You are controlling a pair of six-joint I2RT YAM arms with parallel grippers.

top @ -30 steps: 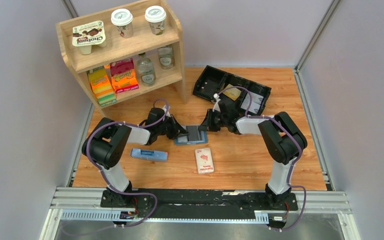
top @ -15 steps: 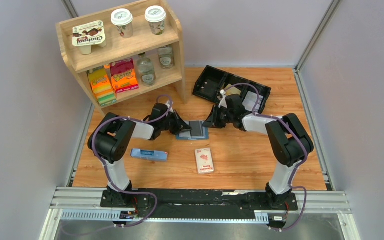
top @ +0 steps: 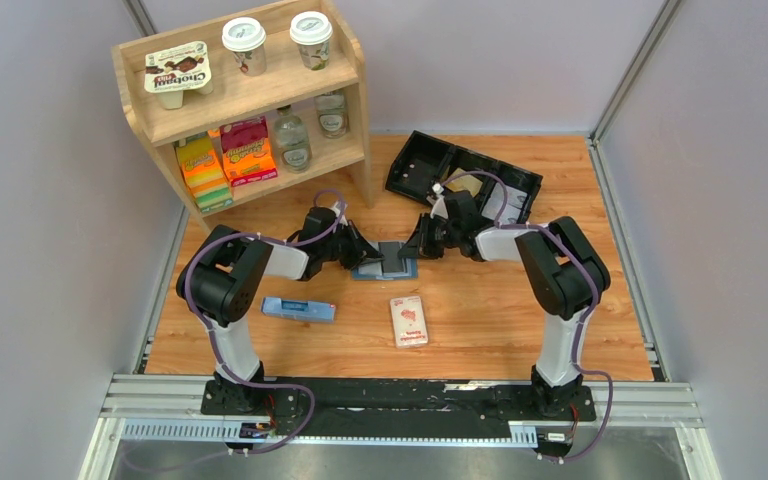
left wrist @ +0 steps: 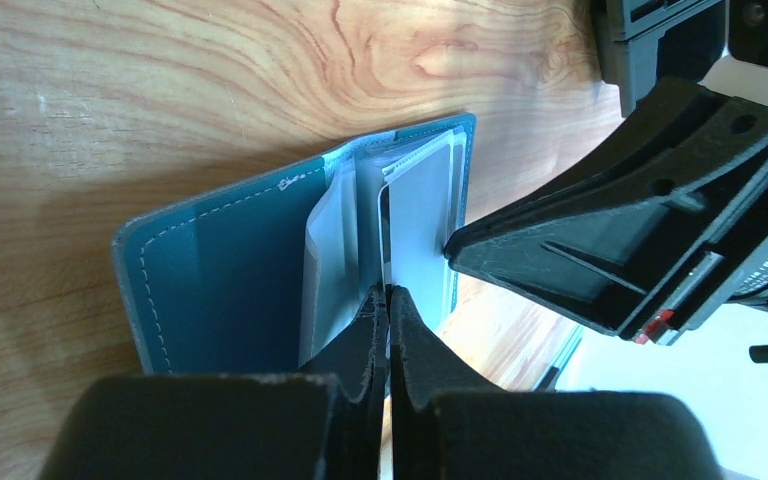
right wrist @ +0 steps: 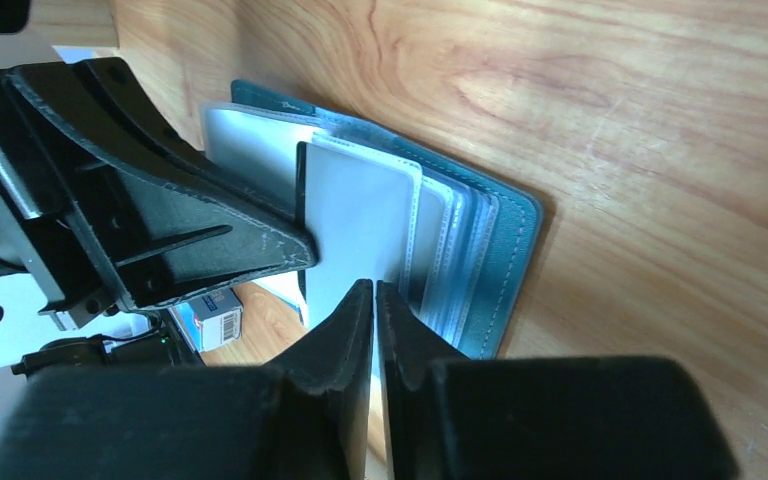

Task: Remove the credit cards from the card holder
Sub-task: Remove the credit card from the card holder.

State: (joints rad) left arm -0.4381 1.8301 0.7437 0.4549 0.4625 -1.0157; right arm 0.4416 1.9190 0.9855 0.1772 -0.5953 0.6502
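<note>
The light blue card holder lies open on the wooden table between the two arms, its clear sleeves fanned up. A dark grey credit card stands out of the sleeves. My left gripper comes in from the left and is shut on a clear sleeve at the middle of the holder. From the right, my right gripper is closing on the free edge of that grey card. A tan-gold card lies in the black tray.
A black compartment tray sits behind the right arm. A pale blue box and a white pack with a red picture lie nearer the bases. The wooden shelf with cups, bottles and boxes stands at the back left.
The right gripper drew back a little, then returned to the holder and is closing on the grey card. The left gripper shifted the holder slightly farther back.
</note>
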